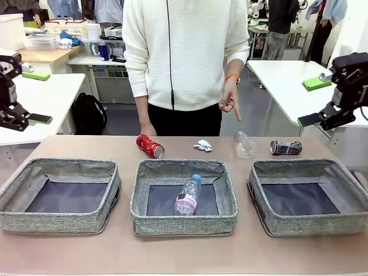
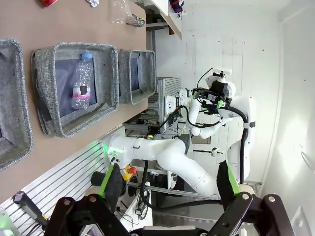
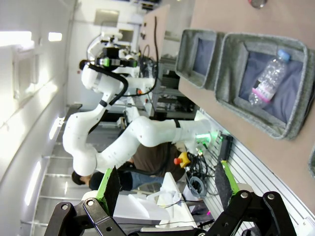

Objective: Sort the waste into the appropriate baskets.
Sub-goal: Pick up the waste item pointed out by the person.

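On the table behind the baskets lie a red can (image 1: 150,146), a white paper wad (image 1: 203,145), a clear label-less bottle (image 1: 244,144) and a dark can (image 1: 286,148). The pink-labelled bottle (image 1: 187,196) (image 2: 82,81) (image 3: 268,78) lies inside the middle basket (image 1: 184,223). The left basket (image 1: 57,221) and right basket (image 1: 313,224) hold nothing. My left gripper (image 1: 34,98) (image 2: 167,187) hangs open, high at the left edge. Raised at the right edge, my right gripper (image 1: 313,102) (image 3: 167,191) is open too.
A person in a white sweater stands at the far side, one hand (image 1: 230,103) pointing down toward the clear bottle. White side tables stand to the left and right behind the work table. Bare tabletop runs in front of the baskets.
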Tool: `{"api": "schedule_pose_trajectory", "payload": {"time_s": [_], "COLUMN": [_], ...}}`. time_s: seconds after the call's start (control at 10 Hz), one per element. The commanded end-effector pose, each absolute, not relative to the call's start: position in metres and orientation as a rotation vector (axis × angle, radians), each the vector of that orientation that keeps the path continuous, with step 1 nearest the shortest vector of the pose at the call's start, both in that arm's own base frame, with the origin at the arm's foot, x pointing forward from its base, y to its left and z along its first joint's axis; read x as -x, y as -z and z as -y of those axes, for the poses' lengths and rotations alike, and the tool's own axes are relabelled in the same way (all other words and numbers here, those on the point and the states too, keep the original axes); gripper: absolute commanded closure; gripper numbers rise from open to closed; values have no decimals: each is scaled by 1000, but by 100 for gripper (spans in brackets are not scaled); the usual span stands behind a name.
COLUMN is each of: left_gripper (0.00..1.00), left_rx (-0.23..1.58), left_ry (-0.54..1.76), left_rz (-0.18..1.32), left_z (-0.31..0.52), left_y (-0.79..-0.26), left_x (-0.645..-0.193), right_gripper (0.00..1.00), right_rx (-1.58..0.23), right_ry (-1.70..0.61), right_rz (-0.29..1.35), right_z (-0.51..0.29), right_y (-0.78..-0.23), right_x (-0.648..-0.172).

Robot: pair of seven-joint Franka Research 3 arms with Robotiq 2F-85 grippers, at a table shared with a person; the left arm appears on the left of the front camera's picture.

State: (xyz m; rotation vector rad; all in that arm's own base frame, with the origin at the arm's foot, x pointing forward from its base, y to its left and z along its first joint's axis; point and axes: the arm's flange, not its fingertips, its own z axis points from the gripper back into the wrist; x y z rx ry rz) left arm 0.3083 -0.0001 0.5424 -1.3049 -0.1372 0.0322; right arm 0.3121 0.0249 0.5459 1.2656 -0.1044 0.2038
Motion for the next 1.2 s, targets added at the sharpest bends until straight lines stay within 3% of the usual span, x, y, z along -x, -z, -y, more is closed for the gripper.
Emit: {"api": "schedule_pose_trajectory", "payload": {"time_s": [0.0, 0.1, 0.2, 0.3, 0.5, 0.6, 0.7, 0.8, 0.9, 1.0, 1.1], "left_gripper": [0, 0, 0, 0, 0, 0, 0, 0, 0, 0, 0], "left_rx": [1300, 1300, 1300, 1300, 1300, 1300, 1300, 1300, 1300, 1300, 1300], "left_ry": [-17, -17, -17, -17, -17, -17, -17, -17, -17, -17, -17], "left_rz": [133, 133, 133, 133, 133, 133, 133, 133, 133, 133, 133], "left_z": [-1, -1, -1, -1, -1, -1, -1, -1, -1, -1, -1], "left_y": [-542, -542, -542, -542, -542, -542, -542, -542, -542, -542, -542], "left_x": [-306, -306, -306, -306, -306, -306, -306, -306, -306, -306, -306], "right_gripper": [0, 0, 0, 0, 0, 0, 0, 0, 0, 0, 0], "right_rx": [-1291, -1266, -993, -730, -399, -370, -360, -418, -543, -411, -411], "right_ry": [-215, -204, -372, -322, -269, -230, -190, -176, -232, -238, -238], "right_rz": [120, 104, -66, -36, 83, 136, 325, 530, 613, 342, 342], "right_z": [-28, -25, -41, -49, -51, -48, -45, -44, -43, -35, -35], "right_y": [-548, -546, -553, -555, -556, -557, -562, -567, -574, -583, -583], "right_x": [-314, -312, -308, -312, -317, -317, -314, -308, -296, -320, -320]}}
